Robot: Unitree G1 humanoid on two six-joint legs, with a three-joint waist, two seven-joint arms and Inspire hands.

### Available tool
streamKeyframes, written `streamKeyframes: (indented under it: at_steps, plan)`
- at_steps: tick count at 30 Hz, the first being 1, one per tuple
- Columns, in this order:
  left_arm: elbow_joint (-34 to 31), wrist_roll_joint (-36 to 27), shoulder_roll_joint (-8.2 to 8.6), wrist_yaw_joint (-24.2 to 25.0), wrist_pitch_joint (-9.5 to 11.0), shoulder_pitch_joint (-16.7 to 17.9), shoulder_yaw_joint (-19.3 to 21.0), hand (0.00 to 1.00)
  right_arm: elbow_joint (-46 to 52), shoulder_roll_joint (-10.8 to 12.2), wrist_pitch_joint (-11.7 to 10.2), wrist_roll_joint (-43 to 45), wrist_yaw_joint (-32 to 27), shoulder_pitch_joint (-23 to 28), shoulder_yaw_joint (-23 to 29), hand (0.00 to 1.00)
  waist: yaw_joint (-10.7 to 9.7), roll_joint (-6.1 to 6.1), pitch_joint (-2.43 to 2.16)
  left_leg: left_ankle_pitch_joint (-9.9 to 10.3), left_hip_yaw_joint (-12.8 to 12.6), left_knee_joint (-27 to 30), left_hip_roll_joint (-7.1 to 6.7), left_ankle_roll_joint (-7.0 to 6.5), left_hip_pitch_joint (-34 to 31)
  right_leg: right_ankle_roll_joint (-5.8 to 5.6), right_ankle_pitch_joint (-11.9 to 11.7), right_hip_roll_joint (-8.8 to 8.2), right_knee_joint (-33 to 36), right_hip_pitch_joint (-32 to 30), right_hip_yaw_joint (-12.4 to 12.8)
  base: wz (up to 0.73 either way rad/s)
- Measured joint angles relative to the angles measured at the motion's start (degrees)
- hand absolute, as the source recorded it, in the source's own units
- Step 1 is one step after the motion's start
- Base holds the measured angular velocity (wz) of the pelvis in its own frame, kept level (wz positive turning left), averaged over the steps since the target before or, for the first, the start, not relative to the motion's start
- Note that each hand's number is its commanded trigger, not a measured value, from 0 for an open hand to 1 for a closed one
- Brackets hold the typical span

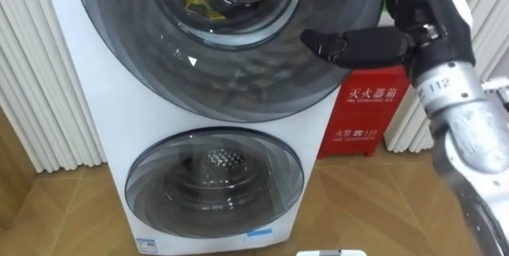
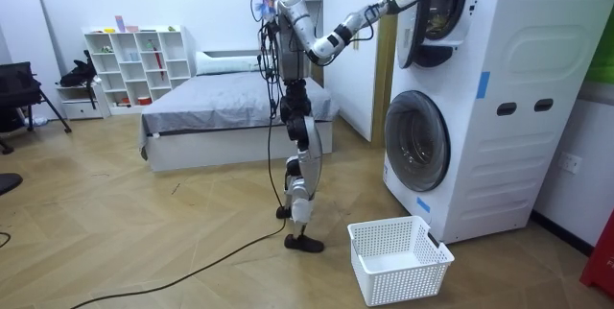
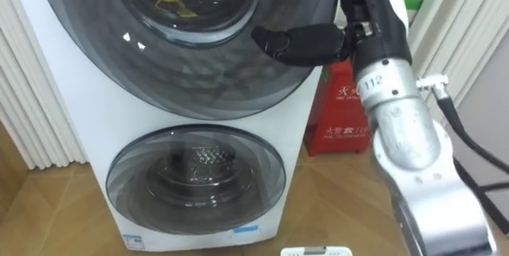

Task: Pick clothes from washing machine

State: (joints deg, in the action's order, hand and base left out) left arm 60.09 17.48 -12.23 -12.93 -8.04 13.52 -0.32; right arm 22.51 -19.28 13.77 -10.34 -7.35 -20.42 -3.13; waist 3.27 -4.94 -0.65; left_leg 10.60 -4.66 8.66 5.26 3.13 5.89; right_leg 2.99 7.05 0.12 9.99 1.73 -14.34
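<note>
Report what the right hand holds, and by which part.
Nothing is held. The right hand, fingers straight, reaches across the right rim of the upper door; the yellow cloth sits behind the glass, untouched.

The right hand [image 1: 358, 47] is stretched out on edge, its dark thumb pointing to the robot's left and its fingers up and forward, with the palm turned to the robot's left. Behind the hand the wrist bends, and the silver forearm drops away below it and to the right. In the room view the robot stands upright, this arm raised so the hand sits at head height, the elbow bent well beneath it
</note>
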Motion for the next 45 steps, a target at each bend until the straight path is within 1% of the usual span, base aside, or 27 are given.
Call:
streamKeyframes:
  at_steps: [1,2,5,8,11,13,15,16,18,19,21,22,23,24,25,27,29,32,37,40,42,43,44,45]
  plan:
    - [0.0,-0.1,0.00,0.0,0.1,0.0,0.0,0.00,0.4,0.2,-0.6,-1.0,0.0,0.8,0.1,0.00,0.0,0.01,0.01,0.0,0.0,0.0,0.00,0.00,0.3,0.00,0.0,0.01,-0.1,0.3,0.0,0.00]
    - [0.1,-0.3,0.00,-0.1,0.6,0.2,-0.1,0.00,0.9,0.9,-1.9,-2.2,0.2,2.1,0.0,0.00,0.0,0.05,0.02,0.0,-0.1,0.0,0.02,0.00,0.8,-0.01,0.0,0.05,-0.3,0.9,0.0,0.00]
    - [0.1,-1.2,0.00,-0.1,1.7,0.2,-0.2,0.00,2.6,1.0,-4.5,-5.4,0.5,5.1,0.2,0.00,0.0,0.19,0.10,0.0,-0.1,-0.1,0.09,0.01,0.8,-0.08,0.1,0.07,-0.3,1.1,0.0,0.05]
    - [0.1,-1.1,0.03,-0.1,2.2,0.2,-0.5,0.00,3.4,1.4,-5.6,-6.8,1.4,6.2,0.3,0.00,-0.1,0.48,0.09,0.2,-0.1,-0.3,0.19,0.20,0.8,-0.09,0.1,0.16,-0.3,1.0,0.0,0.01]
    - [0.1,-1.0,0.04,-0.1,2.2,0.3,-0.7,0.00,3.4,2.8,-5.8,-8.1,2.1,6.3,0.7,0.00,-0.2,0.66,0.04,0.2,0.0,-0.2,0.22,0.25,0.7,-0.01,0.1,0.22,-0.2,0.9,-0.1,0.00]
    - [0.1,-1.0,0.04,-0.1,2.2,0.2,-1.1,0.00,3.4,3.6,-6.6,-9.3,2.2,6.6,0.7,0.00,-0.2,0.76,-0.02,0.2,0.0,-0.3,0.24,0.26,0.5,0.16,0.0,0.23,-0.1,0.6,-0.1,-0.06]
    - [0.1,-1.1,0.04,-0.4,2.2,0.1,-1.5,0.00,3.4,4.7,-8.2,-10.8,2.9,7.1,0.6,0.00,-0.2,0.83,-0.10,0.2,0.0,-0.2,0.29,0.26,0.2,0.40,-0.3,0.29,0.0,0.1,-0.1,-0.11]
    - [0.1,-1.1,0.03,-0.5,2.2,0.0,-1.7,0.00,3.4,4.8,-8.6,-11.3,3.1,7.3,0.6,0.00,-0.2,0.84,-0.11,0.2,0.0,-0.1,0.30,0.26,0.2,0.40,-0.3,0.29,0.0,0.1,0.0,-0.07]
    - [0.1,-1.3,0.04,-1.0,2.2,-0.5,-3.3,0.00,3.4,5.5,-10.6,-14.3,3.6,8.6,0.4,0.00,-0.2,0.97,-0.16,0.2,-0.1,-0.1,0.30,0.26,0.3,0.40,-0.3,0.33,0.0,0.2,0.1,-0.02]
    - [0.1,-1.3,0.07,-1.2,2.2,-0.6,-3.7,0.00,3.3,6.0,-11.1,-14.6,3.7,8.7,0.3,0.00,-0.2,1.05,-0.15,0.2,-0.2,-0.1,0.30,0.26,0.3,0.40,-0.3,0.34,0.0,0.2,0.1,-0.04]
    - [0.2,-1.6,0.11,-1.4,2.1,-1.5,-5.7,0.00,2.7,8.0,-13.2,-15.0,4.0,9.3,-0.3,0.00,-0.1,1.53,-0.07,0.2,-0.4,0.0,0.34,0.25,0.3,0.47,-0.4,0.29,0.1,0.2,0.3,-0.02]
    - [0.3,-1.8,0.16,-1.4,2.1,-1.8,-6.1,0.00,2.5,8.4,-13.7,-15.4,4.3,9.5,-0.3,0.00,-0.1,1.68,-0.08,0.2,-0.4,0.0,0.34,0.25,0.3,0.47,-0.4,0.20,0.1,0.2,0.3,0.00]
    - [0.8,-1.9,0.20,-1.6,2.2,-2.4,-6.9,0.00,2.3,9.1,-14.8,-17.0,4.4,9.9,-0.5,0.00,0.2,2.02,-0.09,0.2,-0.5,0.1,0.34,0.25,0.4,0.47,-0.4,0.20,0.2,0.2,0.3,-0.04]
    - [1.5,-2.1,0.25,-1.7,2.2,-2.8,-7.5,0.00,1.8,9.5,-15.8,-18.1,4.5,10.0,-1.2,0.00,0.3,2.37,-0.03,0.2,-0.7,0.1,0.35,0.26,0.6,0.46,-0.4,0.17,0.3,0.2,0.5,-0.07]
    - [1.8,-2.1,0.26,-1.7,2.2,-3.0,-7.9,0.00,1.3,9.6,-16.3,-19.0,4.6,10.0,-1.7,0.00,0.3,2.54,-0.04,0.2,-0.8,0.1,0.36,0.26,0.7,0.47,-0.4,0.12,0.4,0.1,0.7,-0.11]
    - [1.9,-2.0,0.27,-1.7,2.1,-2.9,-8.3,0.00,0.9,10.0,-18.0,-22.5,5.3,10.2,-2.9,0.00,0.6,2.86,-0.06,0.1,-1.5,0.0,0.45,0.31,0.6,0.48,-0.3,0.09,1.0,-0.6,1.4,-0.17]
    - [1.9,-1.7,0.29,-1.7,2.1,-2.8,-8.4,0.00,0.8,10.6,-18.9,-24.4,5.9,10.5,-3.4,0.00,0.8,2.86,-0.04,0.1,-1.5,0.1,0.54,0.35,0.4,0.46,-0.3,0.19,0.9,-0.8,1.5,-0.06]
    - [1.9,-1.7,0.32,-1.7,2.1,-2.5,-8.5,0.00,0.7,10.7,-20.5,-26.5,6.3,10.5,-4.6,0.00,1.0,2.84,-0.04,0.0,-1.5,0.4,0.62,0.49,0.0,0.18,0.0,0.21,0.9,-1.1,1.4,0.00]
    - [1.9,-1.7,0.33,-1.6,2.1,-2.5,-8.5,0.00,0.6,10.9,-22.0,-30.0,7.2,10.6,-6.3,0.00,1.2,2.72,0.00,-0.2,-1.4,1.1,0.81,0.79,-0.7,0.45,0.2,0.16,1.7,-2.0,1.2,0.01]
    - [1.8,-1.7,0.34,-1.4,2.1,-2.7,-8.4,0.00,0.6,12.0,-23.3,-31.7,9.5,10.6,-7.0,0.00,1.9,2.59,0.00,-0.5,-1.2,1.1,0.96,1.00,-0.8,0.64,0.4,0.18,1.8,-2.0,0.8,0.07]
    - [1.8,-1.7,0.35,-1.4,2.1,-2.7,-8.3,0.00,0.2,12.4,-24.4,-33.3,12.2,10.6,-8.9,0.00,2.2,2.49,-0.03,-0.8,-0.6,1.2,0.98,1.17,-1.1,0.80,0.5,0.14,1.8,-2.0,0.2,0.14]
    - [1.8,-1.7,0.35,-1.4,2.1,-2.8,-8.2,0.00,0.0,12.6,-24.4,-34.0,13.0,10.6,-9.7,0.00,2.4,2.50,-0.04,-1.0,-0.4,1.3,0.99,1.24,-1.1,0.86,0.4,0.15,1.8,-2.0,0.1,0.13]
    - [1.7,-1.7,0.47,-1.4,2.1,-2.9,-7.9,0.00,-0.9,12.5,-24.5,-35.0,14.8,10.6,-11.5,0.00,3.3,2.38,-0.01,-1.1,-0.2,1.3,0.99,1.30,-1.2,0.94,0.4,0.16,1.8,-1.9,-0.1,0.14]
    - [1.7,-1.7,0.59,-1.4,2.1,-3.2,-7.7,0.00,-2.2,12.3,-23.7,-35.4,16.8,10.6,-13.8,0.00,4.1,2.20,-0.05,-1.2,0.2,1.3,0.99,1.36,-1.3,1.03,0.5,0.11,1.7,-1.8,-0.5,0.17]
